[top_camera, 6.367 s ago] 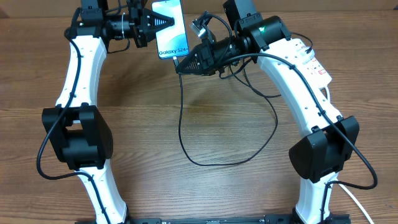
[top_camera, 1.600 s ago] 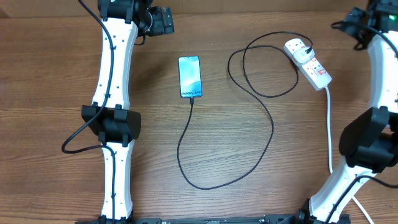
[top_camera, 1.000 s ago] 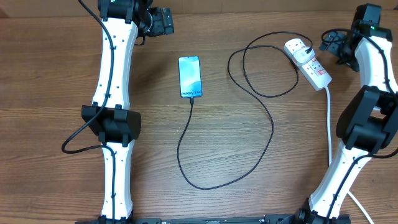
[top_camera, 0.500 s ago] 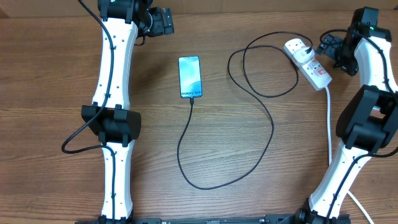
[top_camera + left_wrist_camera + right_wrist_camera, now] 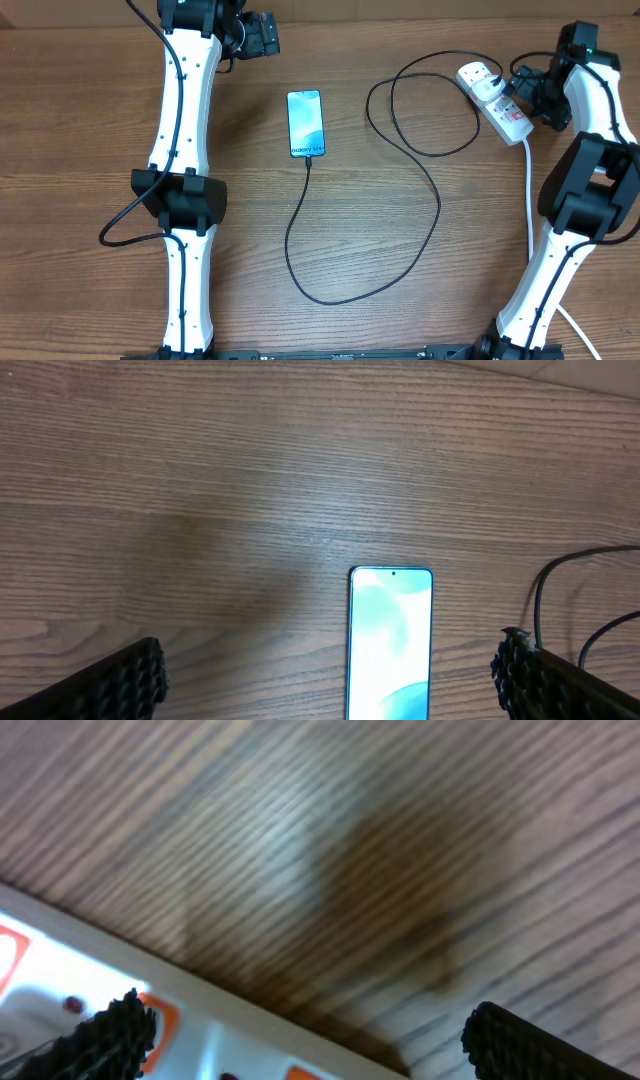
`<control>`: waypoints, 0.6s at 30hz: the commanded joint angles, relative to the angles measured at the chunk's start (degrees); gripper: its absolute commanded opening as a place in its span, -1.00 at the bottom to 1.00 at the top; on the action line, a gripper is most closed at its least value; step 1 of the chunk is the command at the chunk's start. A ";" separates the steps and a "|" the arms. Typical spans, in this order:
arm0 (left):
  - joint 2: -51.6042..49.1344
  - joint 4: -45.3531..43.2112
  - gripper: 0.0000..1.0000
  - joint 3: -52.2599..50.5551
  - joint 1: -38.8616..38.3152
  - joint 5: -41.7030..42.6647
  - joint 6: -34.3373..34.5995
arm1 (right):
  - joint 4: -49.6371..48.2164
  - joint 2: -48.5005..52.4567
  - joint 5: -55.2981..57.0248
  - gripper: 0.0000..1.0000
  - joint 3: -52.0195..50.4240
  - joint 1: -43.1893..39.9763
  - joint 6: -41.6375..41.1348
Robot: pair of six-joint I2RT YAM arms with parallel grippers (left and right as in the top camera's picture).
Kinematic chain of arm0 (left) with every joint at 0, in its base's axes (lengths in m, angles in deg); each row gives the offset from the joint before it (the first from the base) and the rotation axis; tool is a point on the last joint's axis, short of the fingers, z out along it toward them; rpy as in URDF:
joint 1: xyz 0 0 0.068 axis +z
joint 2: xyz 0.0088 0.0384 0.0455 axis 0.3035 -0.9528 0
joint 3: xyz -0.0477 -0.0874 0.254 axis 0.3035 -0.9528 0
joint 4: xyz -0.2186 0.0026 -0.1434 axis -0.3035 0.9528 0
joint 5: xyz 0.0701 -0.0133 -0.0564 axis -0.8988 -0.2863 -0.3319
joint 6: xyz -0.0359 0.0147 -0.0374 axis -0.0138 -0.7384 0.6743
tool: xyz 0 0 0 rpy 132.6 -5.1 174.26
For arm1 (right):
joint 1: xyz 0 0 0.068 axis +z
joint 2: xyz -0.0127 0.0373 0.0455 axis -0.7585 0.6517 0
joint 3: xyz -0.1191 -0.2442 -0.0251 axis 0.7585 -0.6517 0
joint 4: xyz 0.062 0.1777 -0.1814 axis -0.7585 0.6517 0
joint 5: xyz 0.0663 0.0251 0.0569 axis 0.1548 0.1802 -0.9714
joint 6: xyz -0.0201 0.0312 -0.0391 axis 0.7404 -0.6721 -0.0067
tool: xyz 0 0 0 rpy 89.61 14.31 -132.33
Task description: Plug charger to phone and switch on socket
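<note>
Centrally on a brown wood-grain table [image 5: 80,100] lies a small rectangular smartphone with black edges and a light-blue screen [image 5: 306,124], flat and face up, with its "Galaxy S24" text at the end nearer the robot. A long thin black charger cable [image 5: 438,210] meets that near short edge. It runs down toward the robot, curves back up in a wide loop, then coils once before reaching a white oblong power strip with red markings [image 5: 495,100] at the table's far right. A thick white cord [image 5: 529,200] trails from the strip toward the front edge.

The right gripper [image 5: 524,88] hangs just beside the strip. Its wrist camera shows both black fingers spread wide, holding nothing (the view is blurred, with only the strip's edge visible). The left gripper [image 5: 262,35] sits near the table's far edge, just beyond and to the left of the phone, its fingers likewise spread wide and empty. A paler beige strip shows beyond the table's far edge.
</note>
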 commanded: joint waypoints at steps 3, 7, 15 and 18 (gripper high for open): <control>0.44 -0.02 0.99 0.42 0.22 -0.81 -0.44 | 0.70 1.86 0.35 1.00 0.35 -0.09 0.09; 0.44 -0.02 1.00 0.42 0.22 -0.81 -0.44 | 0.79 1.86 -2.89 1.00 0.35 -0.09 0.52; 0.44 -0.02 1.00 0.42 0.22 -0.81 -0.44 | 1.36 1.90 -7.30 1.00 0.35 0.13 2.34; 0.44 -0.02 1.00 0.42 0.22 -0.81 -0.44 | 1.53 1.90 -7.67 1.00 0.35 0.13 3.15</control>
